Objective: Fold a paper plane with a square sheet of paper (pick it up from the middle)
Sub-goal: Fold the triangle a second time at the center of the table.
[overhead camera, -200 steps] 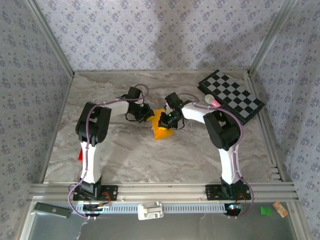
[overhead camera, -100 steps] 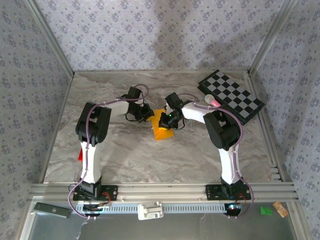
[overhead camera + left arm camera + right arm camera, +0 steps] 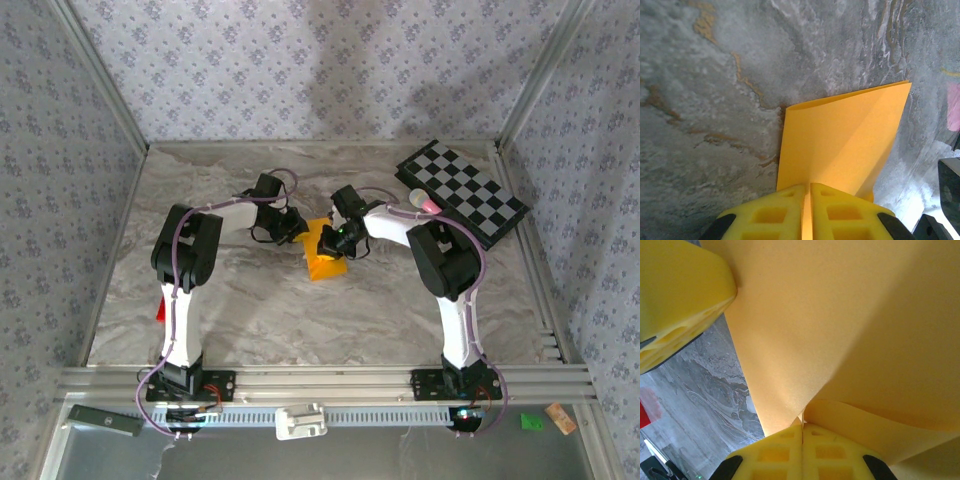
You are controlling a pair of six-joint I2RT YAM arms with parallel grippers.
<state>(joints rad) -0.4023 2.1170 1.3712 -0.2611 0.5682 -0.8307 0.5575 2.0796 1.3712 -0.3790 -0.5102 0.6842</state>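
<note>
Left claw (image 3: 807, 189) closed on near edge of folded square sheet of paper (image 3: 840, 135), sheet fanning ahead over desk (image 3: 700, 75); right claw (image 3: 802, 429) pinches same sheet, fold rising just ahead

Left end effector (image 3: 294, 229), right end effector (image 3: 333, 239) at orange paper (image 3: 323, 264).

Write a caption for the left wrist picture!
Shut yellow jaws pinch the folded orange paper over a marble table.
</note>
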